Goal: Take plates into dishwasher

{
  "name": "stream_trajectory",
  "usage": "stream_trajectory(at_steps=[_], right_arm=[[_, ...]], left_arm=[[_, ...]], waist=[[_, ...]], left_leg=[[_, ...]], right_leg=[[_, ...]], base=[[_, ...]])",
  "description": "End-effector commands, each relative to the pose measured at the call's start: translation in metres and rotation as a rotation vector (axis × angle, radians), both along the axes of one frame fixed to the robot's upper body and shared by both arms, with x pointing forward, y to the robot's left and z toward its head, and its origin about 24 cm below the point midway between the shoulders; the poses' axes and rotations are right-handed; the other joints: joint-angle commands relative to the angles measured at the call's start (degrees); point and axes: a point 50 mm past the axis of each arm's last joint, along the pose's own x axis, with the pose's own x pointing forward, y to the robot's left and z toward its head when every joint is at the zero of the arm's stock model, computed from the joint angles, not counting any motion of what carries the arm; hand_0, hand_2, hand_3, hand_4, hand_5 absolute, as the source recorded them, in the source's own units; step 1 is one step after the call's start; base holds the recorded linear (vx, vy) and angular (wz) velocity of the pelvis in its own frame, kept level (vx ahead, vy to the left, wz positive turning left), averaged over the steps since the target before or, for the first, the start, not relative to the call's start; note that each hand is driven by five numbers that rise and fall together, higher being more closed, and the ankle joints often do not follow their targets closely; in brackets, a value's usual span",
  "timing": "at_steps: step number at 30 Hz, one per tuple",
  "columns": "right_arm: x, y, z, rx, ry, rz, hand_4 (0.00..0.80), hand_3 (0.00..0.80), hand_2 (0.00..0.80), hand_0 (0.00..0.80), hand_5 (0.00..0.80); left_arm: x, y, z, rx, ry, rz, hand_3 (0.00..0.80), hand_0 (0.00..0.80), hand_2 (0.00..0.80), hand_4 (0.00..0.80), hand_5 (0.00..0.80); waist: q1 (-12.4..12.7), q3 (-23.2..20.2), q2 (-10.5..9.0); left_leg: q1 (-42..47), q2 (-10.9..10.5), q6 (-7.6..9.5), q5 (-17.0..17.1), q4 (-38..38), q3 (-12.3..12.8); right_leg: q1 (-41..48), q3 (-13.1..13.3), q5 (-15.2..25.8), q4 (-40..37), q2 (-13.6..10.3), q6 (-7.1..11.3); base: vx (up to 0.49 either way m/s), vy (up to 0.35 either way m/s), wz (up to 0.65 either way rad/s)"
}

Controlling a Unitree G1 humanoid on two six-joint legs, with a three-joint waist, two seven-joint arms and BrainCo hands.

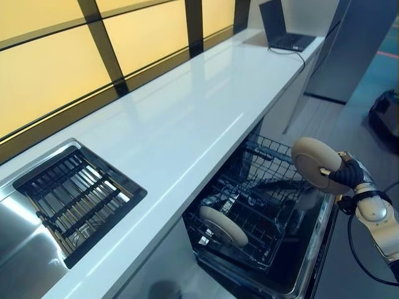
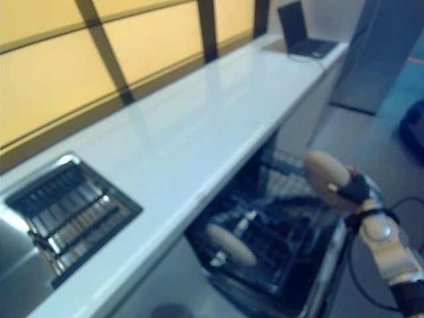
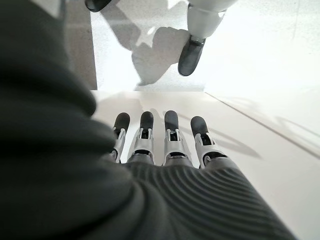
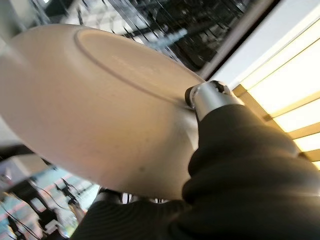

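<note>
One plate racked, a second being carried in
A plate (image 1: 222,227) is seen in the dishwasher rack (image 1: 262,205); another plate (image 1: 318,164) is gripped by the right hand (image 1: 346,174) at 3 o'clock; left hand (image 3: 165,145) is relaxed, idle

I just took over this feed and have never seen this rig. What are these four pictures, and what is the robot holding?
A two-armed humanoid is loading a dishwasher. The two wide pictures come from its head camera, looking down at a white countertop, a sink holding a dark drying rack, and a laptop at the far end. The other two come from wrist cameras. The right hand grips a beige plate above the open dishwasher rack, where another plate already stands. The left hand is idle, fingers straight, seen only in its own wrist view.
</note>
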Motion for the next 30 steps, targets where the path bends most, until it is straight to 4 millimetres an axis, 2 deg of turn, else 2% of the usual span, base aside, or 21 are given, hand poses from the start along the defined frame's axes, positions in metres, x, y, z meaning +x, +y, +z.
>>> stream_trajectory(at_steps=[1, 8, 18, 23, 30], right_arm=[[0.004, 0.016, 0.032, 0.031, -0.168, 0.054, 0.8, 0.8, 0.8, 0.8, 0.8], [0.011, 0.023, 0.03, 0.022, -0.149, 0.073, 0.8, 0.8, 0.8, 0.8, 0.8], [0.023, 0.036, 0.033, -0.054, -0.132, 0.103, 0.8, 0.8, 0.8, 0.8, 0.8], [0.028, 0.045, 0.036, -0.093, -0.131, 0.131, 0.8, 0.8, 0.8, 0.8, 0.8], [0.036, 0.064, 0.052, -0.167, -0.146, 0.175, 0.8, 0.8, 0.8, 0.8, 0.8]], left_arm=[[0.005, 0.007, 0.002, 0.017, -0.013, 0.027, 0.0, 0.0, 0.0, 0.0, 0.0], [0.021, -0.008, 0.008, -0.015, -0.044, 0.004, 0.0, 0.0, 0.0, 0.0, 0.0], [0.025, -0.019, 0.008, -0.033, -0.038, -0.041, 0.0, 0.0, 0.0, 0.0, 0.0], [0.026, -0.022, 0.009, -0.033, -0.036, -0.06, 0.0, 0.0, 0.0, 0.0, 0.0], [0.029, -0.025, 0.01, -0.03, -0.048, -0.085, 0.0, 0.0, 0.0, 0.0, 0.0]], waist=[[-1.5, -1.6, -3.53], [-2.6, 0.3, -1.25], [-2.2, 1.7, 0.92], [-2.0, 2.0, 1.22], [-0.8, 2.3, 1.37]], left_leg=[[-3.4, 1.4, -1.17, 1.1, 0.8, -0.8], [-3.4, 1.1, -1.52, 1.5, 0.2, -0.4], [-3.7, 0.6, -1.74, 1.7, -0.1, -0.9], [-3.6, 0.3, -1.69, 1.6, -0.2, -1.2], [-4.7, 0.0, -1.63, 1.5, -0.2, -2.2]], right_leg=[[2.9, 1.2, -4.1, 1.4, -3.9, 3.65], [1.3, 1.5, -3.6, 1.4, -4.3, 3.51], [0.0, 1.2, -3.9, 2.3, -4.8, 3.36], [-0.4, 1.0, -3.9, 2.5, -5.0, 3.43], [-2.0, 0.6, -3.6, 2.9, -4.8, 3.47]], base=[[-0.02, 0.07, -0.02], [-0.013, 0.037, -0.1], [0.0, 0.006, -0.01], [0.0, 0.0, 0.0], [-0.01, -0.008, 0.0]])
